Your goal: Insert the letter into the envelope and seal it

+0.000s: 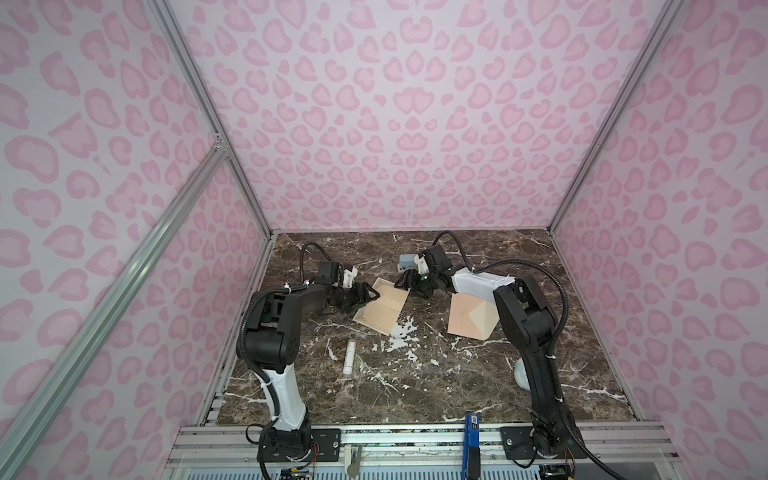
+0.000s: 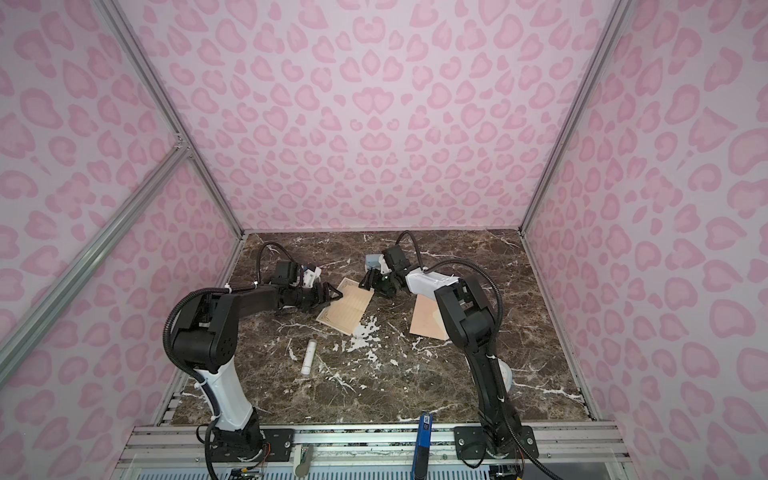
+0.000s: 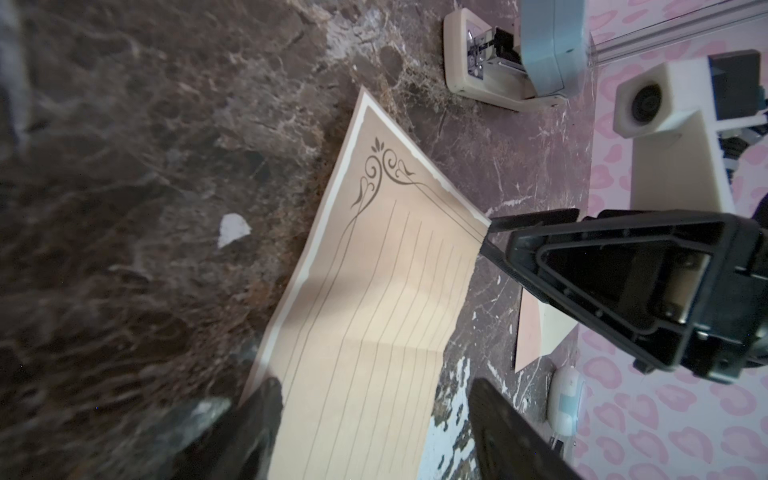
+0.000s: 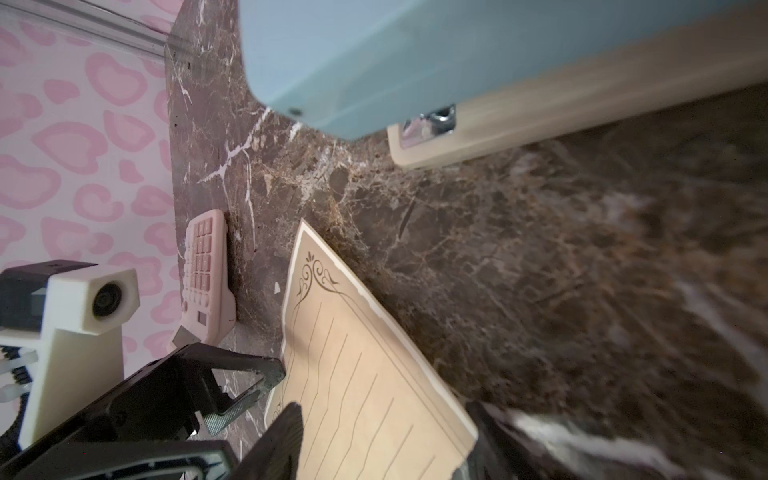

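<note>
Marble desk [image 1: 457, 386] in both top views: letter [image 1: 380, 309] flat mid-desk, envelope [image 1: 463, 318] well apart. Left wrist: left pincer [image 3: 374, 390] spread astride the letter. Right wrist: right pincer [image 4: 384, 411] spread over its corner. Opposed pulls could crease or tear it.

The letter [image 1: 380, 308] [image 2: 345, 309] [image 3: 374, 299] [image 4: 365, 395], a cream-beige ruled sheet with a dark border and scrolled corner flourishes, is lying face up near the middle of the bench [image 1: 415, 395]. It is sitting at an angle and showing a fold crease across its middle. In both top views the envelope [image 1: 465, 316] [image 2: 424, 322] [image 3: 536, 328], plain peach-pink, is lying to its right without touching it. Its paler cream pointed flap is lying open on the side away from the letter.
</note>
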`<control>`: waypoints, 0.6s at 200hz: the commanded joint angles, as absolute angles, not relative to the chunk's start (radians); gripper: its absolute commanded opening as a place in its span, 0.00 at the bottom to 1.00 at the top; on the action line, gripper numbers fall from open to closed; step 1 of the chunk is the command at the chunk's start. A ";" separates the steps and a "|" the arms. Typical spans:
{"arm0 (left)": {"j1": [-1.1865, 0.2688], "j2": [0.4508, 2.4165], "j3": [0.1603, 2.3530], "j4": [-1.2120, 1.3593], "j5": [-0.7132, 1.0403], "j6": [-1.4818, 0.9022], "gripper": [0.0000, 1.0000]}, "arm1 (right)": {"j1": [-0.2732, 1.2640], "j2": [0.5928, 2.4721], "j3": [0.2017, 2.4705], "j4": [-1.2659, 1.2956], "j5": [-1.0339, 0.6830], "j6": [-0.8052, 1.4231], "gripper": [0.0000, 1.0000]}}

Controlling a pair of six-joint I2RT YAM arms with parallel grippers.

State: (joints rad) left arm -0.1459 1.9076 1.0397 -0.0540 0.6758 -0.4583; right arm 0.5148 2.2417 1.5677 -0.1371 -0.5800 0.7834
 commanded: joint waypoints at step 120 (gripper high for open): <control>-0.149 1.888 1.032 -0.148 0.630 -0.472 0.74 | 0.525 2.209 1.525 -0.044 -0.617 0.781 0.19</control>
